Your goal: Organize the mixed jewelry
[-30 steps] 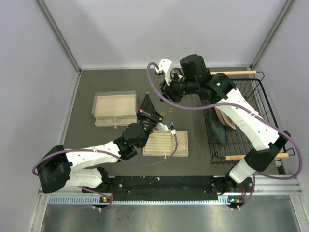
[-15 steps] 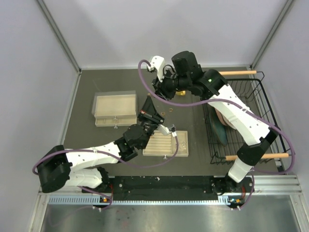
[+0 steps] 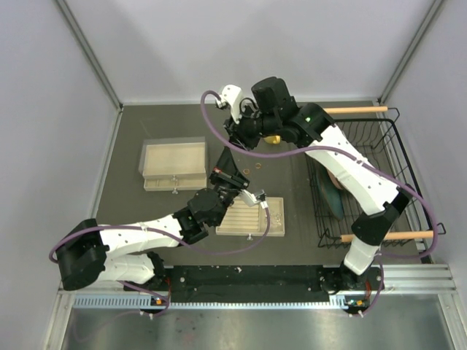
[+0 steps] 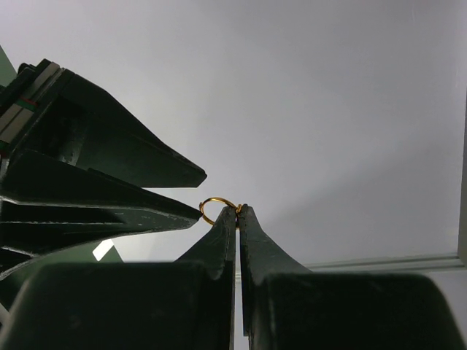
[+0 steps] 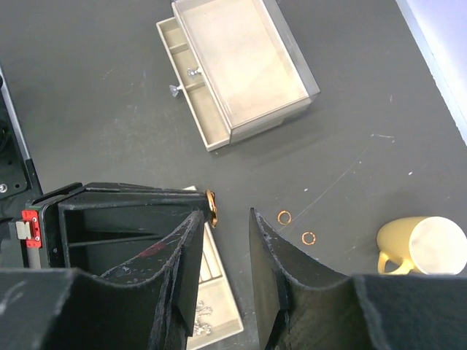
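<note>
Left pincer [image 4: 238, 211] pinching a small gold ring [image 4: 217, 210] up in the air, right pincer [image 5: 226, 219] spread apart near it, holding nothing, two more little rings [image 5: 284, 216] lying on the dark counter [image 5: 109, 109] near the yellow mug [image 5: 423, 246]

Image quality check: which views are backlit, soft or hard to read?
Left wrist: backlit, the left gripper is a near-black silhouette against the pale wall, yet the gold ring it pinches reads sharply. Right wrist: evenly lit; the right gripper looks soft up close, while the yellow mug and two copper rings are crisp. Top external: even light, no glare; rings tiny.
</note>
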Controlling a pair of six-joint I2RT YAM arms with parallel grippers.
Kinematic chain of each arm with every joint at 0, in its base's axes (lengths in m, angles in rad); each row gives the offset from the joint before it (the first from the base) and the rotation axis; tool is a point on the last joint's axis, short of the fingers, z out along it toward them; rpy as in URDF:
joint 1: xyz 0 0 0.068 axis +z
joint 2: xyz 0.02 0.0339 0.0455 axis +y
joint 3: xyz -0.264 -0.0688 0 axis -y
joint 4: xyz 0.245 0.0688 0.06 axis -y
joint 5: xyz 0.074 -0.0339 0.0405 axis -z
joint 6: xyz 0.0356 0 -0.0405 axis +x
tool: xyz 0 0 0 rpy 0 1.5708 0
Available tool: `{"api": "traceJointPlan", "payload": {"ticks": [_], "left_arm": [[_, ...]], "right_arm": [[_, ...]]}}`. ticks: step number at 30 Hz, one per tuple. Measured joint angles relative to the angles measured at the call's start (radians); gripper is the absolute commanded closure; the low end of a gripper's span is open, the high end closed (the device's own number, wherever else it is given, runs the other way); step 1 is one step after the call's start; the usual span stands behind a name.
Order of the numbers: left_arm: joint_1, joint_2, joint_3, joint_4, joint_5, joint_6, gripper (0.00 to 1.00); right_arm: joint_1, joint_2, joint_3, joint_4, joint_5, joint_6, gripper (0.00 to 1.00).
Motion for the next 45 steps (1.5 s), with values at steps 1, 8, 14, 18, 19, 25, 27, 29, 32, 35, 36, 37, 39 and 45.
{"api": "traceJointPlan", "payload": {"ticks": [1, 8, 14, 18, 19, 25, 27, 29, 32, 35, 36, 37, 39, 45], "left_arm": [[0.0, 0.0, 0.0, 0.0, 0.0, 0.0, 1.0], [-0.004, 0.0, 0.0, -0.002, 0.0, -0.004, 1.0], [-0.004, 0.0, 0.0, -0.01, -0.002, -0.01, 1.0], [-0.004, 0.0, 0.0, -0.015, -0.003, -0.012, 1.0], [-0.004, 0.0, 0.0, -0.016, -0.003, -0.014, 1.0], [-0.005, -0.005, 0.007, -0.048, -0.006, -0.048, 0.66], [-0.008, -0.01, 0.023, -0.09, -0.023, -0.082, 0.55], [-0.008, -0.014, 0.042, -0.143, -0.038, -0.127, 0.42], [-0.007, -0.023, 0.094, -0.233, -0.057, -0.204, 0.39], [-0.007, -0.035, 0.167, -0.335, -0.068, -0.3, 0.37], [-0.006, -0.04, 0.201, -0.383, -0.071, -0.344, 0.37], [-0.006, -0.047, 0.238, -0.439, -0.071, -0.389, 0.37], [-0.001, -0.06, 0.311, -0.549, -0.069, -0.494, 0.37], [0.091, -0.104, 0.579, -0.953, 0.075, -0.889, 0.36]], "right_arm": [[0.0, 0.002, 0.0, -0.002, 0.0, 0.0, 0.69], [0.0, 0.024, 0.001, -0.002, 0.0, 0.0, 0.73], [0.003, 0.026, 0.001, -0.004, -0.005, 0.002, 0.87], [0.007, 0.026, 0.001, -0.011, -0.01, 0.002, 0.97], [0.007, 0.026, 0.001, -0.013, -0.011, 0.005, 0.99], [0.007, 0.026, 0.001, -0.024, -0.01, 0.005, 1.0], [0.008, 0.025, 0.001, -0.021, 0.0, 0.005, 1.0], [0.008, 0.021, 0.0, -0.019, 0.014, 0.005, 1.0], [0.008, 0.014, -0.002, -0.019, 0.041, 0.004, 1.0], [0.007, 0.002, -0.002, -0.019, 0.07, 0.0, 1.0], [0.004, -0.005, -0.002, -0.019, 0.078, -0.001, 1.0], [0.001, -0.011, -0.002, -0.02, 0.083, -0.001, 1.0], [-0.013, -0.028, -0.002, -0.019, 0.091, -0.001, 1.0], [-0.129, -0.081, -0.002, -0.016, 0.06, 0.026, 1.0]]}}
